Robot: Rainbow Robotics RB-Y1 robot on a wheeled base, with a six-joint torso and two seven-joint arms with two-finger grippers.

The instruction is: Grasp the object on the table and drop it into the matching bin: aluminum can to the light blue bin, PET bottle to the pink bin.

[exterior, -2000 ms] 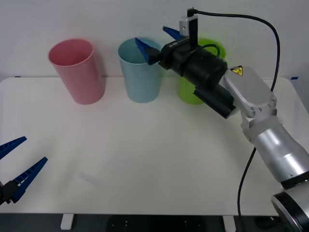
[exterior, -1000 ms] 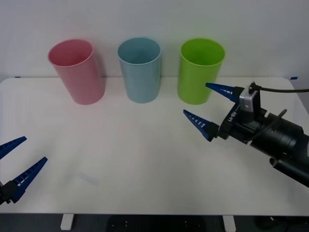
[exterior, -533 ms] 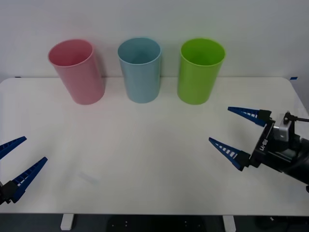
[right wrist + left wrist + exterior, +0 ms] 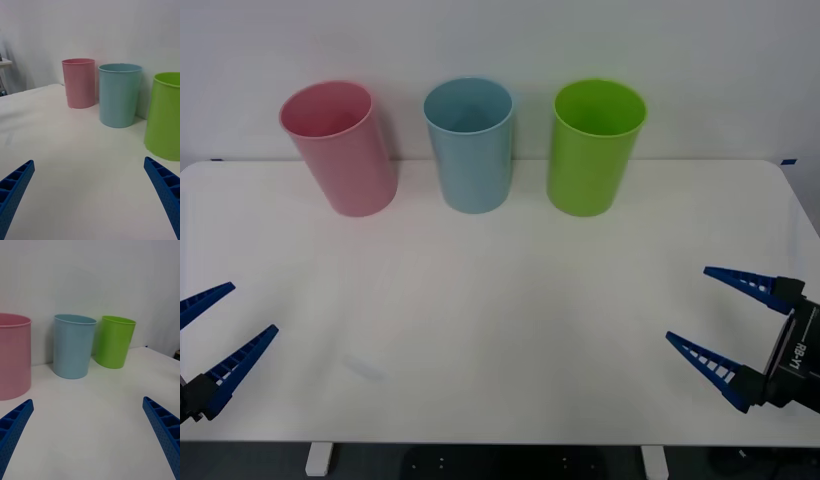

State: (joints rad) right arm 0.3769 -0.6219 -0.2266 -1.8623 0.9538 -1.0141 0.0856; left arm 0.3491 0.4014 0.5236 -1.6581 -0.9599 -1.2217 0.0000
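Right gripper (image 4: 720, 322) is raised over the near right corner of the table (image 4: 500, 330), blue ribbed fingers (image 4: 708, 369) spread wide, nothing between them. Left gripper (image 4: 212, 335) is at the near left edge, also spread wide and holding nothing. Three tall round bins stand upright in a row along the far edge – pink bin (image 4: 340, 148) on the left, light blue bin (image 4: 470, 144) in the middle, lime green bin (image 4: 594, 146) on the right, each apart from its neighbour with a small gap. The aluminum can is not visible on the tabletop from the front view; the light blue bin's inside is only partly seen from above and its bottom is hidden, so cannot tell if the can is in there. Right wrist view looks across the white surface toward the pink bin (image 4: 79, 83), light blue bin (image 4: 119, 95) and lime green bin (image 4: 164, 115), own fingers (image 4: 165, 187) at the two corners, wide apart. Left wrist view – same row from the other side: pink bin (image 4: 13, 355), light blue bin (image 4: 73, 346), lime green bin (image 4: 113, 341), own fingers (image 4: 15, 425) wide apart, gap bare. Both grippers are well apart from the bins.
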